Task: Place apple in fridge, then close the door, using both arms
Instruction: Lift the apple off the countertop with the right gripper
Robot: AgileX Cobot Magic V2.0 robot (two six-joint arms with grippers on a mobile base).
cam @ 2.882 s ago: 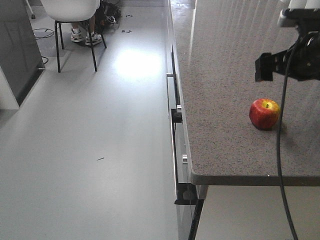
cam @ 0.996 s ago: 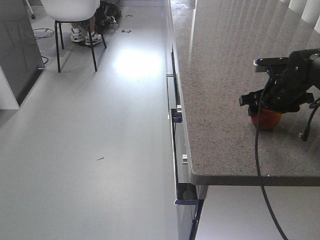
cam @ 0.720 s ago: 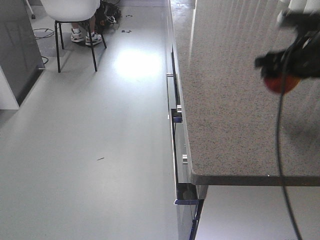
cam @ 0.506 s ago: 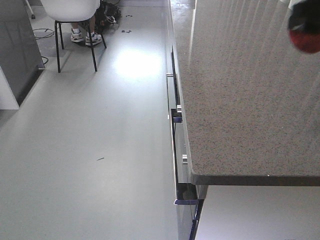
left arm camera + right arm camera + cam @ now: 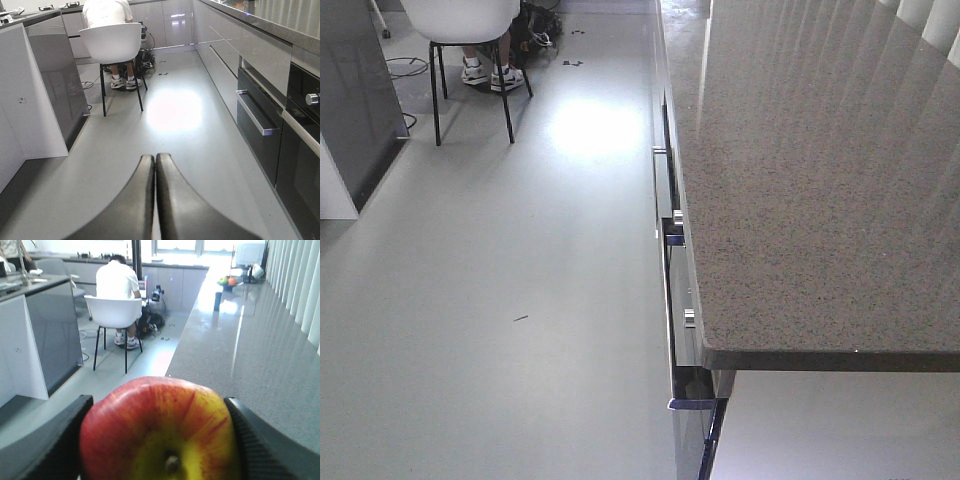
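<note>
The apple [image 5: 160, 432], red with a yellow patch round its stem, fills the bottom of the right wrist view. My right gripper [image 5: 157, 407] is shut on it, one black finger [image 5: 55, 445] on each side, and holds it above the speckled grey counter [image 5: 240, 355]. My left gripper [image 5: 155, 159] is shut and empty, with its fingertips touching, and hangs over the grey floor [image 5: 190, 130]. Neither gripper nor the apple shows in the front view. The fridge and its door are out of view.
The long counter [image 5: 800, 180] runs along the right, with drawer handles [image 5: 672, 225] and an oven front [image 5: 255, 117] below it. A grey island cabinet [image 5: 55, 75] stands at the left. A person sits on a white chair [image 5: 112, 42] at the far end of the aisle.
My right gripper came down on the apple on the counter, shut on it and lifted it up and out of the front view. The counter top there is now bare.
</note>
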